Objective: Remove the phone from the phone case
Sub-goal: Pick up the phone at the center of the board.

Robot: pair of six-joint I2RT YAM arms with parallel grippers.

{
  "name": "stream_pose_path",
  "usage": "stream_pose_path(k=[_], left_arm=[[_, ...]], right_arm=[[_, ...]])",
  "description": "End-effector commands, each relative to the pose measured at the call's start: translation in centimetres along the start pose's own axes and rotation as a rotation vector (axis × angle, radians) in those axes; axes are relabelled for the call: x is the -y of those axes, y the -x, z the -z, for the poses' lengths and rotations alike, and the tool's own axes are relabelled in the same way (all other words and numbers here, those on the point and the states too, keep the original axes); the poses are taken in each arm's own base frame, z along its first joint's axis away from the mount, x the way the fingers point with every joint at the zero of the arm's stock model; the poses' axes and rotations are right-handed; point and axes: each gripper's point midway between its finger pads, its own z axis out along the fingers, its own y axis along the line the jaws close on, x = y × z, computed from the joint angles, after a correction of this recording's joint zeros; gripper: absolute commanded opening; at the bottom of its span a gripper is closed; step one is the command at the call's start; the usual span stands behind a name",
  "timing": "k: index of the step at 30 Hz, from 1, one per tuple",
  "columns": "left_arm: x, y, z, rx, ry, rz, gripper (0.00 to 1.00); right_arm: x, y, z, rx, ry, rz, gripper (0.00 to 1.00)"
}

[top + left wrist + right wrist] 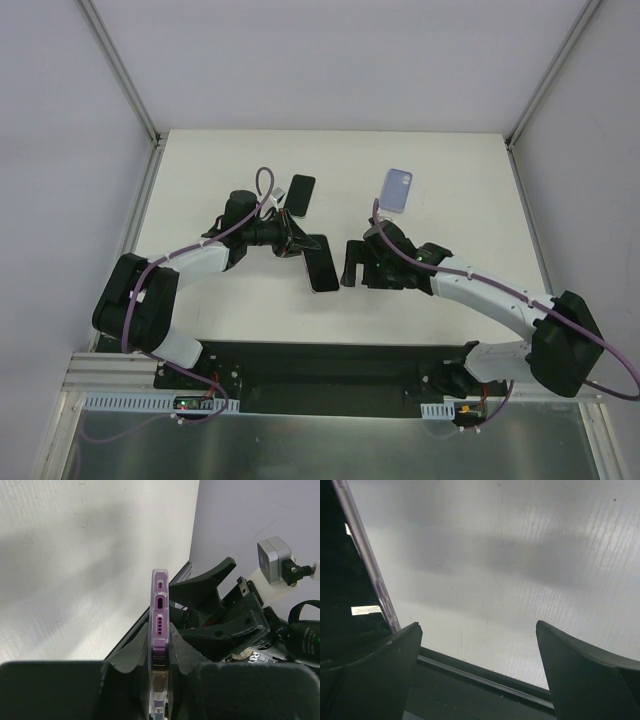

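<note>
The phone [160, 602] is held roughly flat above the table [470, 200] by the left end effector [303, 246], which is clamped tight on it. In the left wrist view, the 2 fingers [131, 656] are pressed against the flat faces of the clear phone case [160, 695]. The purple bottom edge of the phone, with its port and speaker holes, is seen facing the camera. The phone is seated inside the case, and no gap between them can be made out.

The right end effector [351, 263] is positioned just beside the phone, on its right side in the top view, with its jaws spread wide and nothing between them. In the right wrist view, both dark fingertips [592, 665] are seen apart over the white table, and the thin clear edge of the case runs along the left side of the frame, close to the left fingertip. Contact there cannot be judged.

2 other items are lying flat farther back on the table. A dark phone [298, 194] is seen near the left wrist, and a lilac phone-shaped item [398, 190] is seen behind the right wrist.
</note>
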Motion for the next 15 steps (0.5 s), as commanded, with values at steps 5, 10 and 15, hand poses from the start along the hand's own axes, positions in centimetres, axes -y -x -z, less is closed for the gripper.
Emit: stream_pose_path(k=[5,10,15], left_arm=[[3.0,-0.2,1.2,-0.003,-0.100,-0.078,0.00],[2.8,-0.2,1.2,-0.007,-0.099,-0.081,0.00],[2.6,-0.2,1.0,-0.013,-0.097,-0.080,0.00]], right_arm=[[0.2,0.7,0.5,0.014,-0.084,0.062,0.99],[-0.2,2.0,1.9,0.116,-0.045,0.042,0.99],[-1.7,3.0,3.6,0.182,0.029,0.060,0.99]])
